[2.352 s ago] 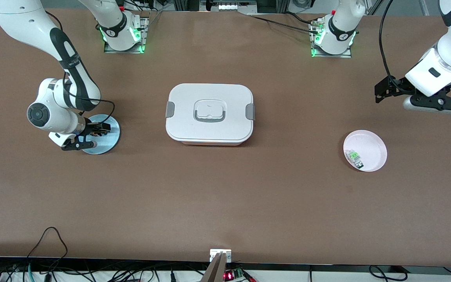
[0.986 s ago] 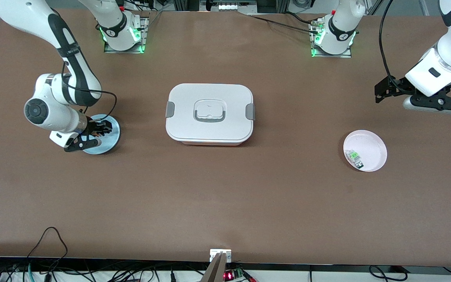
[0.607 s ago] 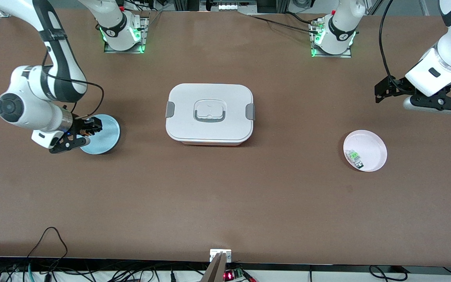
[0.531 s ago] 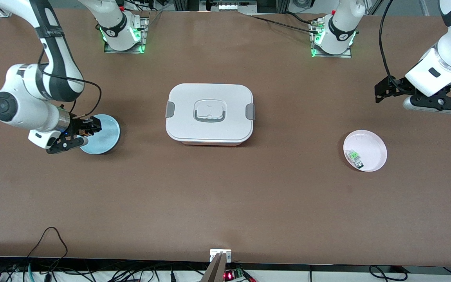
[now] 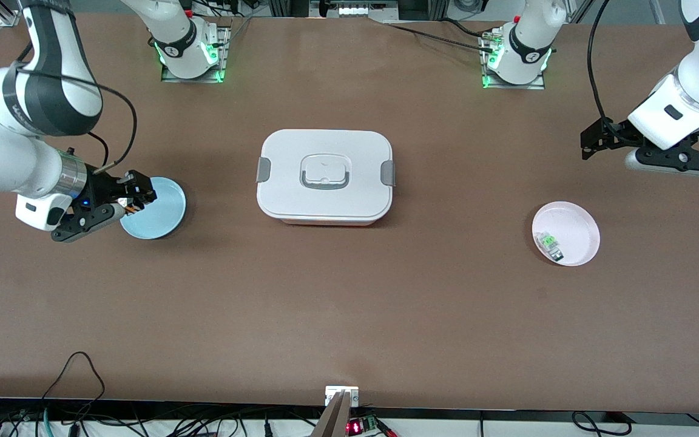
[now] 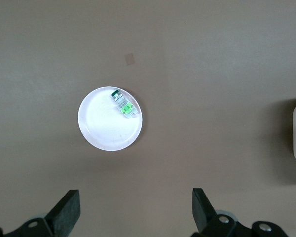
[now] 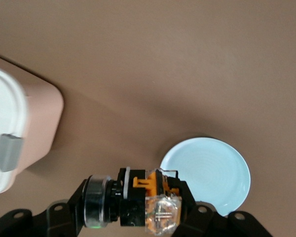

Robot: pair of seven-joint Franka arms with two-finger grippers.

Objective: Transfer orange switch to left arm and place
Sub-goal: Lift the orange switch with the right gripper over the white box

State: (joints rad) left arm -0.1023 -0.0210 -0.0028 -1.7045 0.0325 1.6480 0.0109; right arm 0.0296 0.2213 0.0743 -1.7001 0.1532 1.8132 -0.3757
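Between the closed fingers of the right gripper (image 5: 137, 197), the orange switch (image 7: 150, 200) is clamped crosswise, raised over the blue plate (image 5: 161, 209); this clearance suits a carry. The box (image 5: 325, 176) sits mid-table, so a handover path should probably skirt its edge nearer the front camera, where bare table (image 5: 349, 315) lies. The left gripper (image 6: 133, 217) waits, fingers spread, above table near the pink plate (image 5: 574, 227).

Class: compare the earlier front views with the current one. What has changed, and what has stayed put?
The right gripper, shut on the orange switch, has lifted it off the blue plate and drawn back toward the table's end. The box, pink plate and waiting, open left gripper have not moved.
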